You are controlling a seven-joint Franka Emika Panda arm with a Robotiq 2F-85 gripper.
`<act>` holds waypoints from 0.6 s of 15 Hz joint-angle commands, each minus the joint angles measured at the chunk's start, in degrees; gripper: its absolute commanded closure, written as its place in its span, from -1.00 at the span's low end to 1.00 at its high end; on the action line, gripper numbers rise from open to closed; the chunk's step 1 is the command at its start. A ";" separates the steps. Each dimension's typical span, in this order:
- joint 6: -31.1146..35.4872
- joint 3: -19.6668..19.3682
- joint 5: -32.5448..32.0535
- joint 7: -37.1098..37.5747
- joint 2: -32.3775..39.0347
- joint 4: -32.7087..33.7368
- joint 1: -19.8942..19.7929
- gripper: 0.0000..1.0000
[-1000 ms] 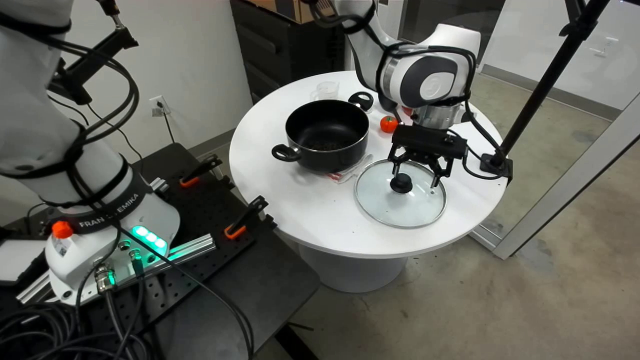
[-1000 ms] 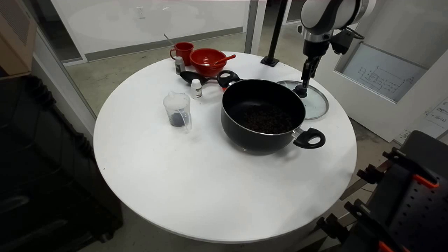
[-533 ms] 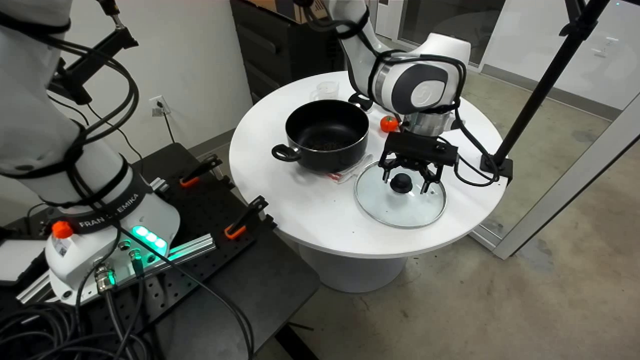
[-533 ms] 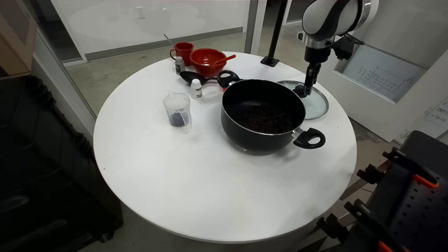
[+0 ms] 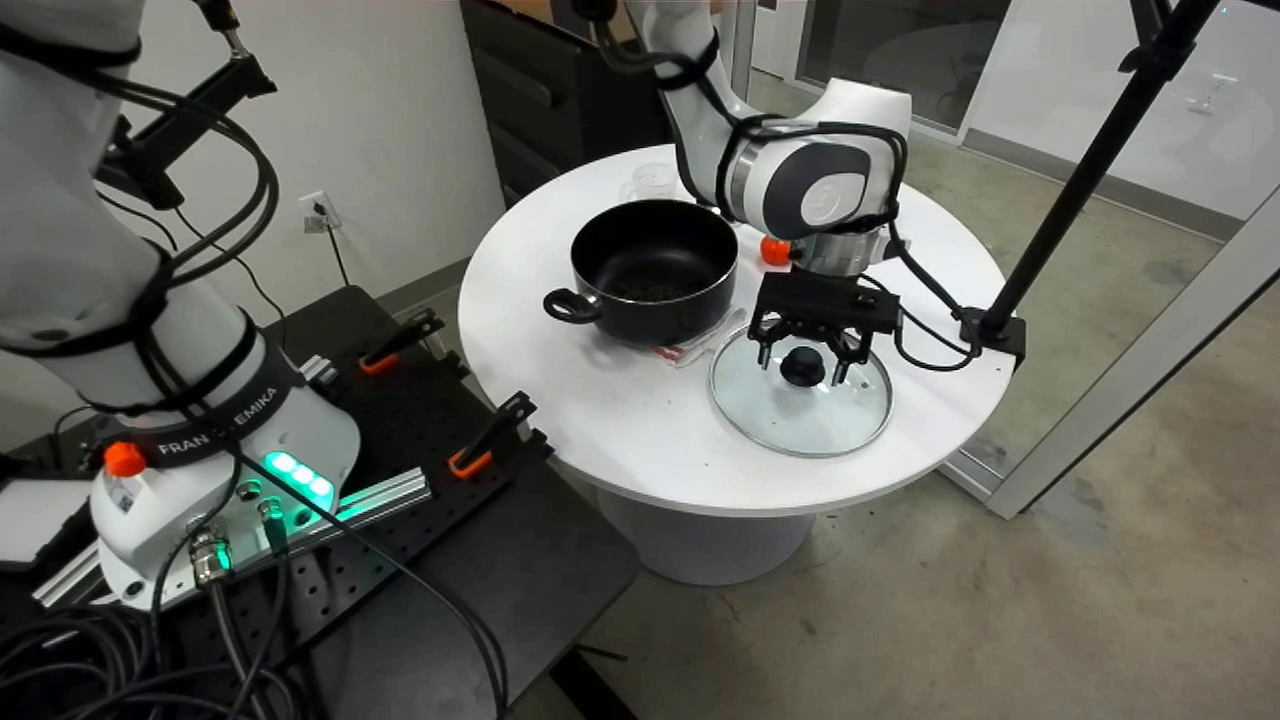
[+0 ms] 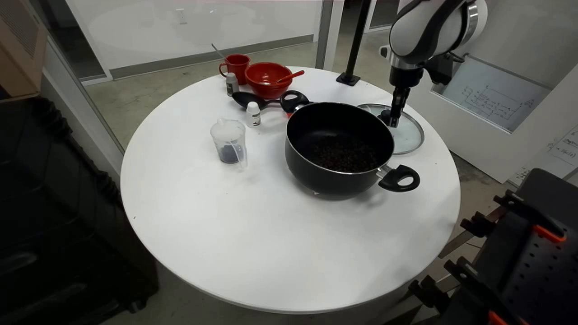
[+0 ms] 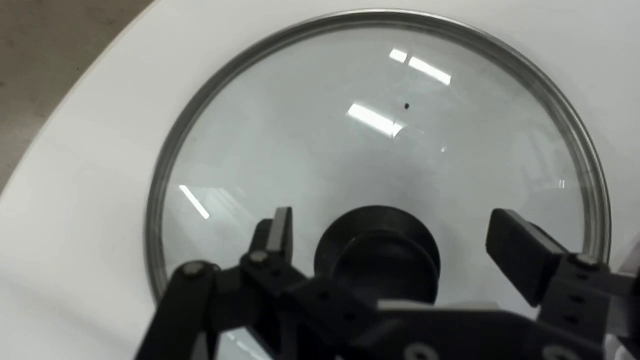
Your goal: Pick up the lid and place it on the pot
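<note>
The round glass lid (image 5: pixel 790 428) lies flat on the white table beside the pot, its black knob (image 7: pixel 385 225) pointing up. My gripper (image 5: pixel 801 367) is over the lid with its fingers spread. Seen from the wrist, the knob shows between the two pads (image 7: pixel 522 252), nearer the left one, with a gap on either side. Whether the fingertips reach down to knob height is hard to tell. In an exterior view the gripper (image 6: pixel 393 123) partly covers the knob. The black pot (image 6: pixel 332 180) stands uncovered, with small dark pieces on its floor.
A tomato (image 5: pixel 774 250) sits between pot and arm. A clear measuring cup (image 6: pixel 229 140), white bottle (image 6: pixel 253 116), black ladle (image 6: pixel 247 99), red bowl (image 6: pixel 268 88) and red mug (image 6: pixel 238 67) share the table. A black pole (image 5: pixel 1100 160) is fixed at the table's edge.
The gripper has come down slightly and shifted towards the pot side, so its fingers now stand more evenly about the knob. Lid and pot have stayed put.
</note>
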 commanded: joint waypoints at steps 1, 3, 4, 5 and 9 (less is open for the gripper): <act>1.96 0.23 -0.47 -1.09 -1.26 -1.71 -0.20 -0.33; 2.18 0.22 -0.47 -1.07 -1.20 -1.69 -0.22 -0.02; 2.20 0.18 -0.50 -0.99 -1.15 -1.64 -0.16 0.12; 2.20 0.16 -0.53 -0.97 -1.10 -1.60 -0.12 0.25; 1.83 -0.19 -0.66 -0.54 -1.57 -1.76 0.17 -0.15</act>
